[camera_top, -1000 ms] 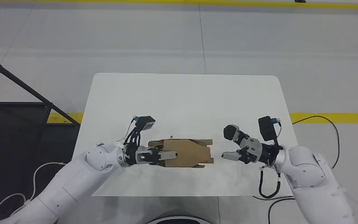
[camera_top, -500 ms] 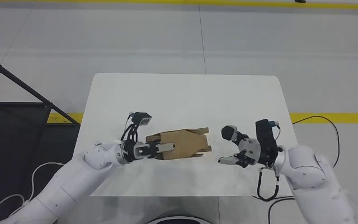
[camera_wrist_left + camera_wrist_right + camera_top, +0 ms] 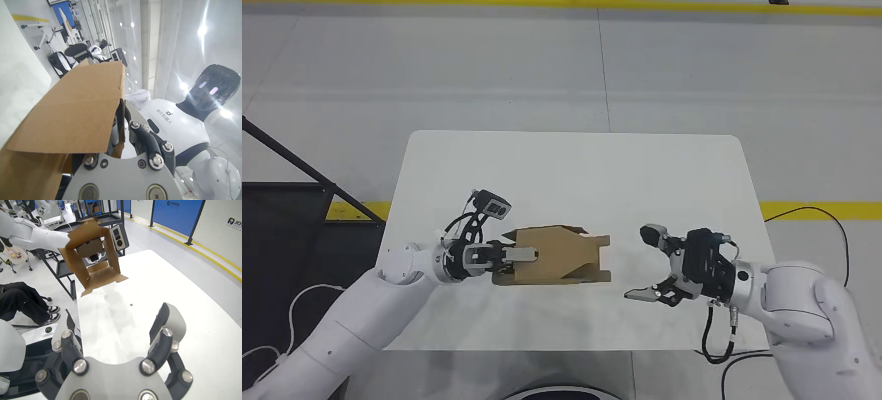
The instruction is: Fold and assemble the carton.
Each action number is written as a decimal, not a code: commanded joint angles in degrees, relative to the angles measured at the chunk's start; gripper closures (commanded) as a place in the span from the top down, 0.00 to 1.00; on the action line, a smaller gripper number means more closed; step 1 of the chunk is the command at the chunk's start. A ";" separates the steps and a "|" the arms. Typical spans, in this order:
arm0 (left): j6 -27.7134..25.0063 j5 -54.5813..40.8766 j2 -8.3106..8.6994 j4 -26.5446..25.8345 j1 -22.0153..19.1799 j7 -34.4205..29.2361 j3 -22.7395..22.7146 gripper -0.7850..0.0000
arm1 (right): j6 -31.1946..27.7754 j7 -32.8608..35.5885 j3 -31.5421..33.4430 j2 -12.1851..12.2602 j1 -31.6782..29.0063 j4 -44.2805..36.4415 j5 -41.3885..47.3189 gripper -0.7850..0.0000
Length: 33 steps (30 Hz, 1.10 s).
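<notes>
Brown corrugated cardboard is forming the carton (image 3: pixel 554 257), which is sitting in the left tool (image 3: pixel 522 256) as an opened, four-walled sleeve with both ends unsealed. The left tool is clamping one wall at the sleeve's near end. In the left wrist view the carton (image 3: pixel 71 113) is spreading out just ahead of that tool, with a wall edge caught between its fingers (image 3: pixel 135 115).

The sleeve is stretching away from the left tool toward the right tool (image 3: pixel 642 266), and its far mouth and loose end flaps are pointing that way. The right tool is standing wide open and gripping nothing, its two fingers spread well apart, and a clear gap is separating it from the nearest flap.

In the right wrist view the carton (image 3: pixel 94 256) is hanging well ahead of the right tool (image 3: pixel 117 311). It is tilting, with its open mouth facing the tool, so the inside is showing right through to the end held by the left tool.

The carton is appearing to hang above the white worktop (image 3: pixel 572 170) rather than lying flat on it. A faint shadow is falling on the worktop (image 3: pixel 170 285) under the lower flap, between the carton and the right tool.
</notes>
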 commanded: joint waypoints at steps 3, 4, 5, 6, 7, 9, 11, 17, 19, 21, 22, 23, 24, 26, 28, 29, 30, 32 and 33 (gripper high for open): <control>3.01 0.34 -0.56 0.03 0.72 -2.98 -1.84 0.00 | -0.08 0.03 -0.02 0.00 0.01 0.04 0.13 1.00; 3.63 0.68 -0.71 0.01 0.89 -3.60 -2.18 0.00 | -0.08 0.03 -0.02 0.00 0.01 0.04 0.13 1.00; 4.07 1.04 -0.86 0.10 1.08 -4.03 -2.54 0.00 | 0.57 -0.37 -0.10 -0.02 -0.16 -0.24 -0.31 1.00; 4.48 1.24 -1.03 0.15 1.28 -4.45 -2.85 0.00 | 0.72 -0.67 -0.20 -0.03 -0.16 -0.99 -1.27 1.00; 4.83 1.33 -1.20 0.24 1.47 -4.79 -3.17 0.00 | 0.41 -1.30 -0.25 -0.04 -0.04 -1.83 -2.31 1.00; 5.43 1.69 -1.53 0.53 1.80 -5.39 -3.77 0.00 | -0.17 -2.31 -0.35 -0.05 0.14 -3.35 -4.95 1.00; 5.93 2.06 -1.90 0.71 2.11 -5.89 -4.22 0.00 | -0.01 -3.43 -0.46 -0.10 0.22 -4.89 -7.76 1.00; 6.41 3.50 -3.03 1.28 2.71 -6.37 -5.24 0.00 | 2.02 -4.61 -2.43 -0.27 0.61 -8.21 -15.74 1.00; 6.42 3.57 -3.09 1.30 2.73 -6.38 -5.29 0.00 | 4.27 -4.22 -3.27 -0.37 0.99 -8.99 -17.85 1.00; 6.42 3.57 -3.09 1.30 2.73 -6.38 -5.29 0.00 | 6.30 -4.84 -4.06 -0.51 1.17 -9.43 -18.58 1.00; 6.42 3.57 -3.09 1.30 2.73 -6.38 -5.29 0.00 | 6.79 -5.32 -4.37 -0.56 1.30 -9.49 -18.73 1.00; 6.42 3.57 -3.09 1.30 2.73 -6.38 -5.29 0.00 | 7.20 -5.76 -4.65 -0.61 1.40 -9.37 -18.72 1.00; 6.42 3.57 -3.09 1.30 2.73 -6.38 -5.29 0.00 | 7.47 -6.11 -4.96 -0.65 1.53 -9.30 -18.66 1.00; 6.42 3.57 -3.09 1.30 2.73 -6.38 -5.29 0.00 | 6.97 -6.58 -5.79 -0.70 2.05 -9.26 -18.46 1.00; 6.42 3.57 -3.09 1.30 2.73 -6.38 -5.29 0.00 | 5.85 -7.99 -6.66 -0.78 2.58 -9.24 -17.36 1.00; 6.42 3.57 -3.09 1.30 2.73 -6.38 -5.29 0.00 | 5.44 -8.44 -6.83 -0.79 2.86 -8.97 -17.14 1.00; 6.42 3.57 -3.09 1.30 2.73 -6.38 -5.29 0.00 | 5.38 -8.35 -7.01 -0.79 3.05 -8.99 -17.32 1.00; 6.42 3.57 -3.09 1.30 2.73 -6.38 -5.29 0.00 | 5.19 -8.38 -7.72 -0.82 3.27 -9.37 -17.05 1.00; 6.42 3.57 -3.09 1.30 2.73 -6.38 -5.29 0.00 | 5.24 -8.44 -7.94 -0.83 3.41 -9.35 -16.84 1.00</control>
